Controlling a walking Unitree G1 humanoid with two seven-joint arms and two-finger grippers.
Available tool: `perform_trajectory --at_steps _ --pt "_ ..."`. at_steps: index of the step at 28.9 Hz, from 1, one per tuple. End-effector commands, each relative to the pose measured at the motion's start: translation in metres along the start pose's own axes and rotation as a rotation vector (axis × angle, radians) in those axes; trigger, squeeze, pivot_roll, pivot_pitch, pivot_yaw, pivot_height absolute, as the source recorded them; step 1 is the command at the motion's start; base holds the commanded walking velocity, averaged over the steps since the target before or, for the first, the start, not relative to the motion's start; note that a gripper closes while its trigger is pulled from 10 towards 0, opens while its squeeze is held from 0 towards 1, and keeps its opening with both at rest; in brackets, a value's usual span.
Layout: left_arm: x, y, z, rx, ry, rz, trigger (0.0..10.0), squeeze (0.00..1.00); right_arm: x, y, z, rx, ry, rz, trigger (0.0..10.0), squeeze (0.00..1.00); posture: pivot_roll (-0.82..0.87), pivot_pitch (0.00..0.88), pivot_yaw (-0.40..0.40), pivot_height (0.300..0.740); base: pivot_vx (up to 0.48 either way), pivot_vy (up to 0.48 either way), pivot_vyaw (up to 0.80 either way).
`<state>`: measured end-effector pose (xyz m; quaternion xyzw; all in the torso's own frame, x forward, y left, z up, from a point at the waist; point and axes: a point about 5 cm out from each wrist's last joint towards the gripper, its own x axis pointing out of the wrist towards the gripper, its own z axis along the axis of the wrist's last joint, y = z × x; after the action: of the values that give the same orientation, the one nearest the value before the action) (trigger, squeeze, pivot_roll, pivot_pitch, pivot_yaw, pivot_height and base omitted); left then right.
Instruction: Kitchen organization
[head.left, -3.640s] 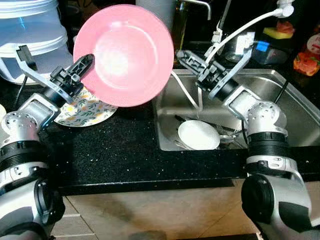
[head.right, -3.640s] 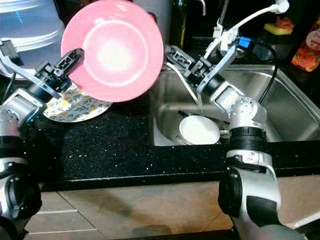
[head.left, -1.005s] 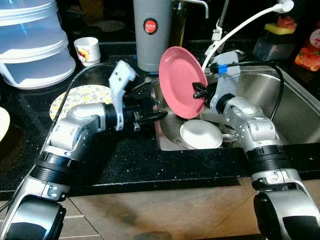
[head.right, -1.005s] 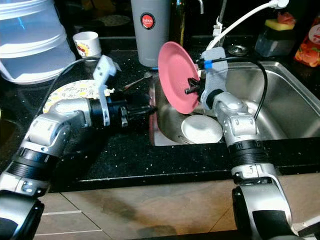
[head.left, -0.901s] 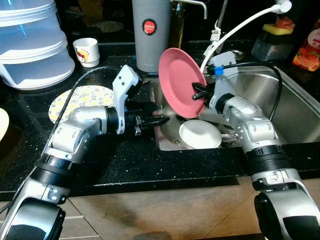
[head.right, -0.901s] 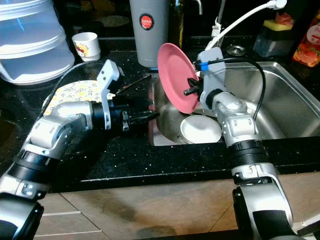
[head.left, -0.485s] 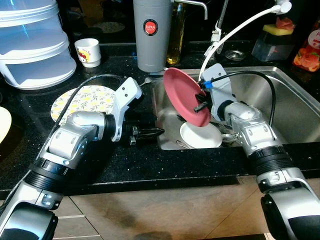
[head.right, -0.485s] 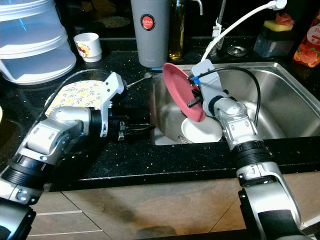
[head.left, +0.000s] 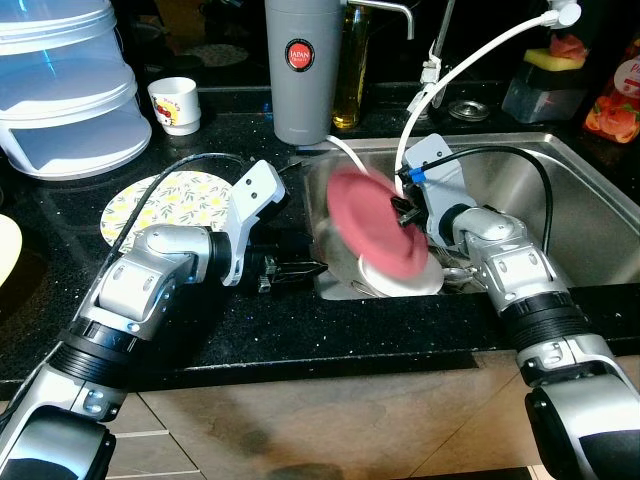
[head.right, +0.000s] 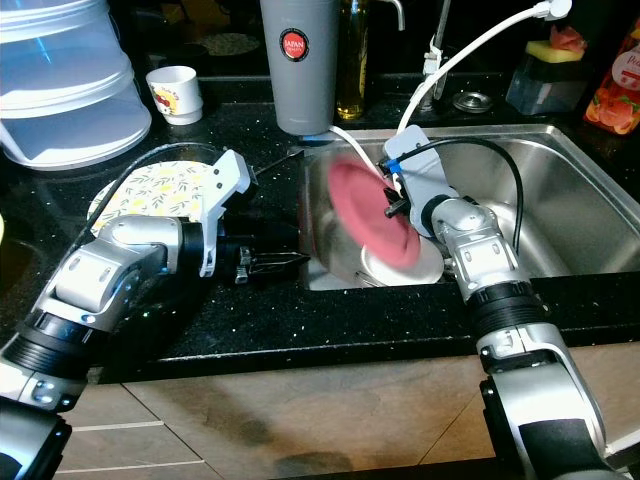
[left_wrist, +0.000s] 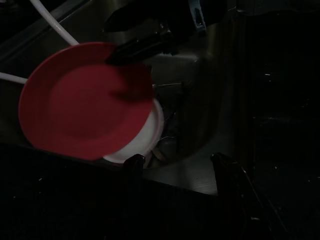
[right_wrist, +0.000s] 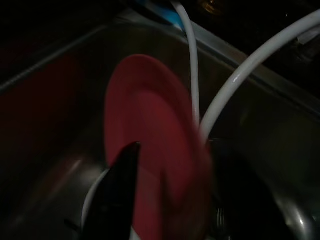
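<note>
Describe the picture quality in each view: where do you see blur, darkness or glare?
Left and right eye views: evenly lit and sharp, except the pink plate, motion-smeared in the right gripper; soft glare on the steel sink. Left wrist view: very dark, plate reads red, left gripper's fingers barely outlined. Right wrist view: dim, plate blurred.

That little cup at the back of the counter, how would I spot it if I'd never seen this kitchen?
Start at the stack of clear plastic tubs at the far left of the black countertop. Just right of them, before the tall grey flask, stands the small white cup. It is the one short white piece there, with a red and yellow cartoon print.
</note>
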<state>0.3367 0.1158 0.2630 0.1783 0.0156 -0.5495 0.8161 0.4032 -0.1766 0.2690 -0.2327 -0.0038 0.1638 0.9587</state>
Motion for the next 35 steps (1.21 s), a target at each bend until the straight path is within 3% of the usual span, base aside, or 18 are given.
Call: perform_trajectory --at_steps 1,4,5,7,8,9,13,18,35 --pt "-0.003 -0.001 -0.001 0.011 0.015 0.005 10.0 0.00 0.000 -0.006 0.003 -0.025 -0.001 -0.031 10.0 1.00 0.04 0.120 0.027 0.740 0.000 0.000 0.00" --pt "-0.003 0.000 0.000 0.006 0.003 0.016 10.0 0.00 0.000 -0.008 0.005 -0.030 -0.006 -0.048 10.0 1.00 0.04 0.119 0.027 0.740 0.000 0.000 0.00" --pt "-0.004 0.002 0.002 0.000 -0.018 0.043 10.0 0.00 -0.001 -0.011 0.008 -0.024 -0.024 -0.079 10.0 0.00 0.04 0.119 0.027 0.740 0.000 0.000 0.00" --pt "-0.013 0.024 0.008 -0.031 -0.101 0.297 10.0 0.00 -0.006 -0.020 0.029 0.056 -0.192 -0.201 10.0 0.00 0.03 0.118 0.028 0.740 0.000 0.000 0.00" --pt "-0.021 0.036 0.011 -0.054 -0.153 0.444 10.0 0.00 -0.011 -0.023 0.039 0.142 -0.290 -0.254 10.0 0.00 0.03 0.118 0.028 0.740 0.000 0.000 0.00" --pt "-0.021 0.036 0.011 -0.054 -0.153 0.444 10.0 0.00 -0.011 -0.023 0.039 0.142 -0.290 -0.254 10.0 0.00 0.03 0.118 0.028 0.740 0.000 0.000 0.00" --pt "-0.044 0.049 0.026 -0.076 -0.331 0.750 10.0 0.00 -0.027 -0.020 0.045 0.383 -0.458 -0.354 10.0 0.00 0.03 0.118 0.030 0.740 0.000 0.000 0.00" --pt "-0.054 0.044 0.032 -0.075 -0.388 0.863 10.0 0.00 -0.038 -0.007 0.040 0.449 -0.519 -0.398 10.0 0.00 0.03 0.118 0.033 0.740 0.000 0.000 0.00" --pt "-0.046 0.026 0.019 -0.140 -0.383 0.937 10.0 0.00 -0.056 0.028 0.038 0.470 -0.548 -0.370 10.0 0.00 0.02 0.121 0.034 0.740 0.000 0.000 0.00"
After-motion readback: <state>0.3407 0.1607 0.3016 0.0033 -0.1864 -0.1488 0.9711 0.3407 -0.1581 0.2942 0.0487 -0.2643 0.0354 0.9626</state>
